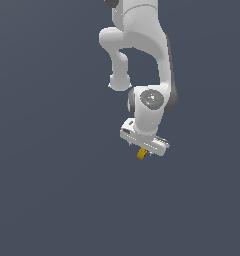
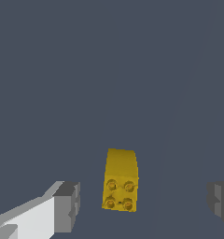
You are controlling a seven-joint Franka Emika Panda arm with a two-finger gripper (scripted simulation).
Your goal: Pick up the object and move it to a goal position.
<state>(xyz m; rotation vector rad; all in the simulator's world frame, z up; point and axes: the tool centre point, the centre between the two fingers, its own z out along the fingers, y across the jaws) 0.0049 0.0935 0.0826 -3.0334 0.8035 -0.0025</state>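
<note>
The object (image 2: 121, 182) is a tiny mustard-yellow block with four studs on one end and darker sides. In the wrist view it lies between my two fingers, nearer the one grey pad (image 2: 67, 205) than the other (image 2: 220, 201), touching neither. My gripper (image 2: 143, 205) is open with the jaws wide apart. In the exterior view the white gripper (image 1: 141, 150) hangs from the arm, pointing down, with the object (image 1: 141, 154) showing just below the hand between the fingertips.
The white arm (image 1: 142, 60) reaches down from the top of the exterior view. A plain dark grey-blue surface (image 1: 52, 190) fills all the rest of both views.
</note>
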